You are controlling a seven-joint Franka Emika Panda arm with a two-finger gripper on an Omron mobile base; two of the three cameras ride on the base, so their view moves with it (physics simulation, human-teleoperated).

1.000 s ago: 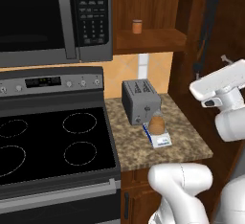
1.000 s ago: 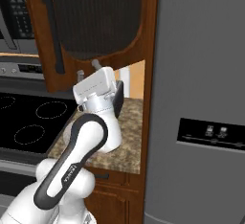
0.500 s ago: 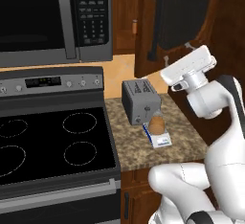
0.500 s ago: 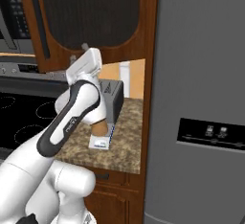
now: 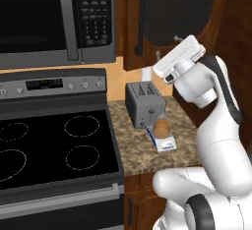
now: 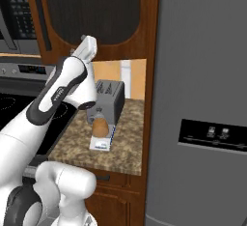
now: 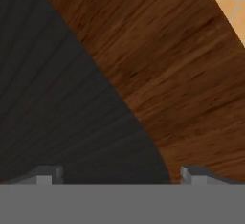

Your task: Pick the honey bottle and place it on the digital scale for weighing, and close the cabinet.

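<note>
The honey bottle (image 5: pixel 161 128) (image 6: pixel 100 126), tan and ribbed, stands upright on the digital scale (image 5: pixel 166 144) (image 6: pixel 101 144), a flat white pad with a blue edge in front of the toaster. The cabinet door (image 5: pixel 173 13) (image 6: pixel 96 10) (image 7: pixel 167 65), dark reddish-brown with a dark arched panel, lies across the cabinet front. My gripper (image 5: pixel 167 46) (image 6: pixel 83 39) (image 7: pixel 119 177) is raised against the door's lower part. It is open, its fingertips (image 7: pixel 45 175) wide apart and nothing between them. The door's slim handle (image 5: pixel 140 17) (image 6: pixel 40 17) is to the left of the gripper.
A grey toaster (image 5: pixel 144 103) (image 6: pixel 110 98) stands at the back of the granite counter (image 5: pixel 135 153). The black microwave (image 5: pixel 54 17) hangs over the stove (image 5: pixel 54 150) on the left. A tall grey fridge (image 6: pixel 202 99) bounds the counter on the right.
The arm swung left and up, pushing the cabinet door from wide open to across the cabinet front. The shelf inside is now covered. Bottle and scale have not moved.
</note>
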